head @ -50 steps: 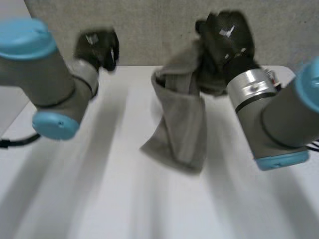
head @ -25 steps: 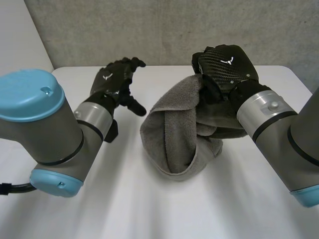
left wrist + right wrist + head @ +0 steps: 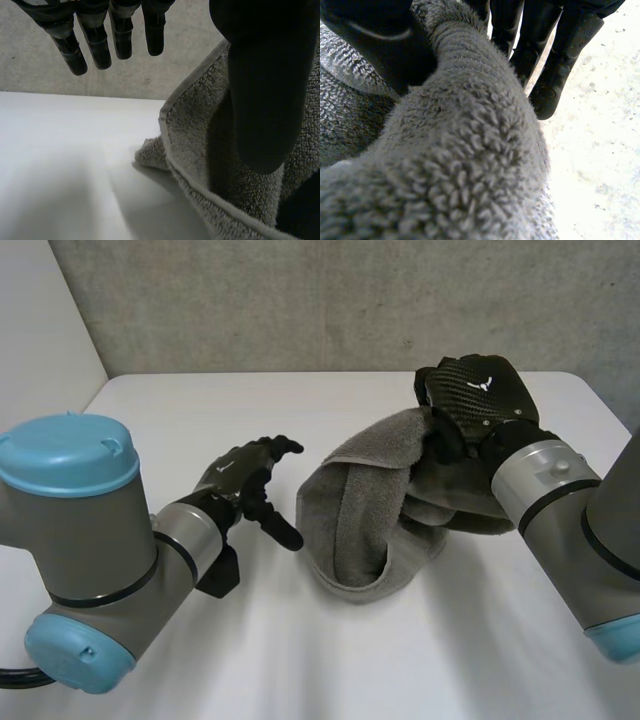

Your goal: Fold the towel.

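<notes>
Right hand (image 3: 470,390) pinched the towel (image 3: 365,520) by its upper edge | cloth hung bunched, lower fold on the table (image 3: 180,410) | left hand (image 3: 245,480) relaxed, holding nothing, just beside the towel's near-upright free hem, nearer to it.

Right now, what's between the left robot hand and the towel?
Just bare table; the head view shows it between left robot hand and towel.

A white table (image 3: 330,660) lies under my left hand (image 3: 238,476); beyond it a rough grey concrete wall (image 3: 300,300) rises at the table's far edge.
</notes>
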### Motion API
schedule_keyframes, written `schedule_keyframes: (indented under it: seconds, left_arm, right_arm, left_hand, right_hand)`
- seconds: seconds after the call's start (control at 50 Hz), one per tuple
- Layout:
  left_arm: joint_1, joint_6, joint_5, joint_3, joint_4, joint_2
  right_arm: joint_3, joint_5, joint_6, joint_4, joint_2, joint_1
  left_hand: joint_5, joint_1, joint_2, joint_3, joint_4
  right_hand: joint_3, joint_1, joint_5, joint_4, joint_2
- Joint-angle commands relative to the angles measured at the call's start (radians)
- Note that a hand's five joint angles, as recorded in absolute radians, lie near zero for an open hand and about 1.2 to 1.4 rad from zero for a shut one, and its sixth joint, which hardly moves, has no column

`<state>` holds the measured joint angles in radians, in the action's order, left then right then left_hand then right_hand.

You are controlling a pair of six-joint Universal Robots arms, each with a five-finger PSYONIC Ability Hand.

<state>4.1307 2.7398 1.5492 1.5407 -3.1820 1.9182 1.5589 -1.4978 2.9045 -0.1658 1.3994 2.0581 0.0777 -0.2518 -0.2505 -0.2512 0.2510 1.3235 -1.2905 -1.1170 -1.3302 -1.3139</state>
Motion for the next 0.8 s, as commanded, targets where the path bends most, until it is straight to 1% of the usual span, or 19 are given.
schedule_keyframes:
  seconds: [0.02,0.16,0.24,0.34,0.36,0.38,0.42,0.44,0.46,0.5,0.58,0.6,0.64,0.66,0.7,0.72,0.76,0.78,0.8]
  left_arm:
    - [0.014,0.0,0.002,-0.01,-0.012,0.016]
    - [-0.032,-0.012,0.002,-0.138,-0.046,0.188]
    - [-0.05,-0.018,0.0,-0.189,-0.047,0.238]
    - [-0.07,-0.08,-0.043,-0.228,-0.047,0.288]
    - [-0.072,-0.097,-0.057,-0.232,-0.047,0.3]
    - [-0.072,-0.097,-0.057,-0.232,-0.047,0.3]
    - [-0.069,-0.106,-0.051,-0.241,-0.049,0.317]
    - [-0.069,-0.106,-0.051,-0.241,-0.049,0.317]
    - [-0.067,-0.104,-0.046,-0.248,-0.05,0.318]
    - [-0.056,-0.103,-0.035,-0.255,-0.055,0.314]
    - [0.046,-0.074,0.026,-0.325,-0.076,0.279]
    - [0.046,-0.074,0.026,-0.326,-0.076,0.278]
    - [0.097,-0.019,0.04,-0.404,-0.11,0.225]
    - [0.097,-0.019,0.04,-0.404,-0.11,0.225]
    - [0.105,0.059,0.038,-0.474,-0.179,0.141]
    - [0.105,0.06,0.038,-0.475,-0.179,0.14]
    - [0.105,0.138,0.037,-0.487,-0.31,0.052]
    - [0.105,0.138,0.037,-0.487,-0.311,0.051]
    - [0.103,0.162,0.032,-0.472,-0.379,0.001]
  right_arm:
    - [0.024,0.002,0.002,0.002,0.012,-0.004]
    - [0.059,0.007,0.01,0.002,0.076,-0.001]
    - [0.067,0.008,0.012,0.002,0.085,-0.001]
    - [0.07,0.01,0.012,0.0,0.09,-0.001]
    - [0.067,0.011,0.012,-0.001,0.09,-0.003]
    - [0.067,0.011,0.012,-0.001,0.09,-0.003]
    - [0.066,0.013,0.012,-0.001,0.09,-0.007]
    - [0.066,0.013,0.012,-0.001,0.09,-0.007]
    - [0.066,0.013,0.015,-0.001,0.09,-0.007]
    - [0.064,0.014,0.018,-0.006,0.09,-0.007]
    - [0.047,0.03,0.053,-0.067,0.09,-0.01]
    - [0.047,0.03,0.053,-0.067,0.09,-0.01]
    - [0.053,0.04,0.084,-0.253,0.111,-0.013]
    - [0.053,0.04,0.084,-0.255,0.112,-0.013]
    - [0.091,0.045,0.131,-0.522,0.144,-0.019]
    - [0.092,0.045,0.131,-0.523,0.144,-0.019]
    - [0.11,0.056,0.179,-0.732,0.153,-0.058]
    - [0.11,0.056,0.179,-0.733,0.153,-0.058]
    - [0.11,0.08,0.192,-0.762,0.153,-0.078]
  left_hand:
    - [0.043,-0.044,-0.045,-0.044,0.045]
    - [0.131,-0.132,-0.133,-0.132,0.132]
    - [0.155,-0.155,-0.157,-0.156,0.156]
    - [0.275,-0.276,-0.277,-0.276,0.277]
    - [0.421,-0.421,-0.422,-0.422,0.422]
    - [0.422,-0.423,-0.424,-0.423,0.423]
    - [0.887,-0.887,-0.888,-0.888,0.888]
    - [0.889,-0.889,-0.891,-0.89,0.89]
    - [1.121,-1.122,-1.123,-1.123,1.123]
    - [1.144,-1.144,-1.146,-1.145,1.145]
    - [1.144,-1.144,-1.146,-1.145,1.145]
    - [1.144,-1.144,-1.146,-1.145,1.145]
    - [1.144,-1.144,-1.146,-1.145,1.145]
    - [1.144,-1.144,-1.146,-1.145,1.145]
    - [1.144,-1.144,-1.146,-1.145,1.145]
    - [1.144,-1.144,-1.146,-1.145,1.145]
    - [1.144,-1.144,-1.146,-1.145,1.145]
    - [1.144,-1.144,-1.146,-1.145,1.145]
    - [1.144,-1.144,-1.146,-1.145,1.145]
  right_hand:
    - [0.073,-0.106,-0.105,-0.066,-0.082]
    - [0.073,-0.106,-0.105,-0.066,-0.082]
    - [0.073,-0.106,-0.105,-0.066,-0.082]
    - [0.073,-0.106,-0.105,-0.066,-0.082]
    - [0.073,-0.106,-0.105,-0.066,-0.082]
    - [0.073,-0.106,-0.105,-0.066,-0.082]
    - [0.073,-0.106,-0.105,-0.066,-0.082]
    - [0.073,-0.106,-0.105,-0.066,-0.082]
    - [0.073,-0.106,-0.105,-0.066,-0.082]
    - [0.073,-0.106,-0.105,-0.066,-0.082]
    - [0.073,-0.106,-0.105,-0.066,-0.082]
    - [0.073,-0.106,-0.105,-0.066,-0.082]
    - [0.073,-0.106,-0.105,-0.066,-0.082]
    - [0.073,-0.106,-0.105,-0.066,-0.082]
    - [0.073,-0.106,-0.105,-0.066,-0.082]
    - [0.073,-0.106,-0.105,-0.066,-0.082]
    - [0.073,-0.106,-0.105,-0.066,-0.082]
    - [0.073,-0.106,-0.105,-0.066,-0.082]
    - [0.073,-0.106,-0.105,-0.066,-0.082]
